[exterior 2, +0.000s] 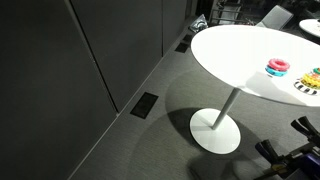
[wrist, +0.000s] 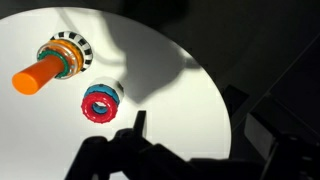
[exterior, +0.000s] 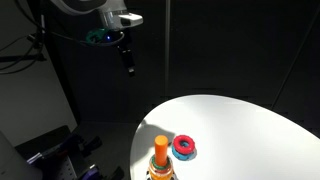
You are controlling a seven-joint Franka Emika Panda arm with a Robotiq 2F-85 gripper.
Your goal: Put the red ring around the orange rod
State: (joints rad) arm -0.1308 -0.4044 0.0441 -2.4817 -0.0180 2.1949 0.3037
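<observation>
The red ring (wrist: 100, 103) lies flat on the round white table (wrist: 160, 60), on top of a blue ring (exterior: 187, 154). It also shows in both exterior views (exterior: 185, 145) (exterior 2: 277, 67). The orange rod (wrist: 38, 76) stands just beside it on a yellowish base that carries other coloured rings (wrist: 66, 52); an exterior view shows it upright (exterior: 161, 148). My gripper (wrist: 197, 120) hangs high above the table and well away from the ring, open and empty (exterior: 127, 60). Its fingers show only as dark shapes in the wrist view.
The table stands on a single white pedestal foot (exterior 2: 215, 130) over grey carpet. Dark wall panels (exterior 2: 90, 60) surround the area. Dark equipment stands beside the table, and cables hang from my arm.
</observation>
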